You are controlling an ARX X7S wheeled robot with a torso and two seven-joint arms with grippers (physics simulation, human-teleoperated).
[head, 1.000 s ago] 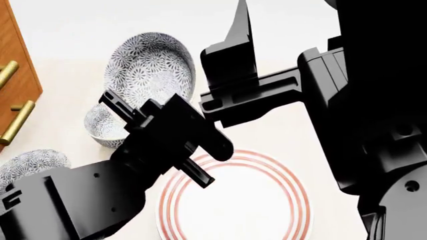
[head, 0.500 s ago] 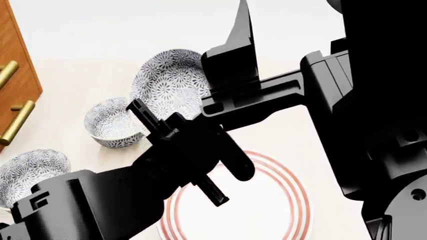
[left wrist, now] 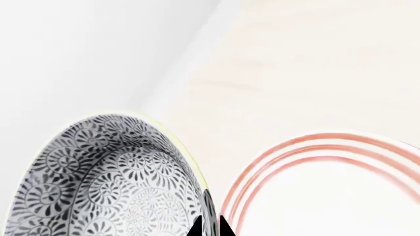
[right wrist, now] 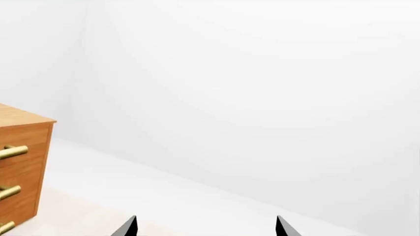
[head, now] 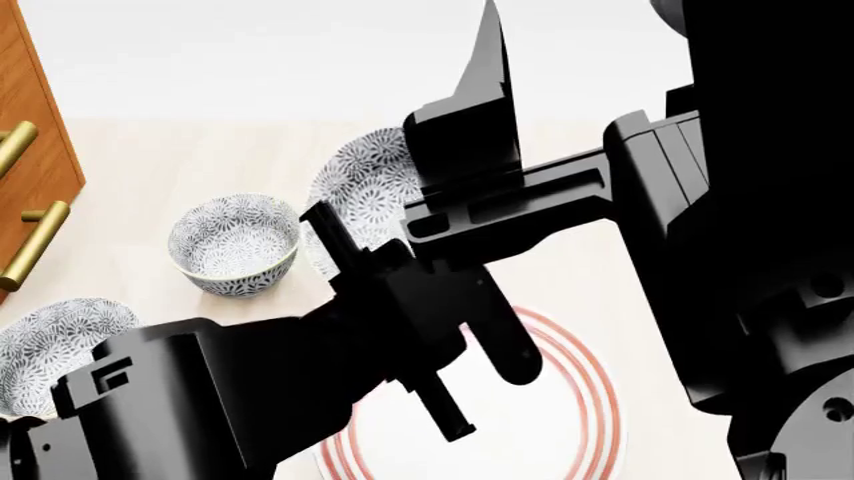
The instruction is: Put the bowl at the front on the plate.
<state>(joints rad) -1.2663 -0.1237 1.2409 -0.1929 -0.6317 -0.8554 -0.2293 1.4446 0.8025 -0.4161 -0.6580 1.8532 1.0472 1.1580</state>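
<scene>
My left gripper (left wrist: 210, 228) is shut on the rim of the bowl (left wrist: 111, 182), one fingertip inside the wall and one outside. The blue-grey flowered bowl hangs lifted and tilted. In the head view the bowl (head: 363, 178) shows just past the plate's far-left edge, partly hidden by both arms. The white plate (head: 597, 400) with red rings lies low in the middle, and its rim (left wrist: 288, 147) is right beside the held bowl. My right gripper (right wrist: 206, 226) is open and empty, raised high and facing a white wall.
Two more flowered bowls stand on the pale table, one (head: 234, 245) left of the held bowl and one (head: 54, 345) at the near left edge. A wooden cabinet (head: 27, 150) with brass handles is at the far left, and the cabinet (right wrist: 23, 157) also appears in the right wrist view.
My left arm has carried the bowl to the right and closer to the plate, uncovering the smaller-looking bowl on the table. The right arm has barely moved.
</scene>
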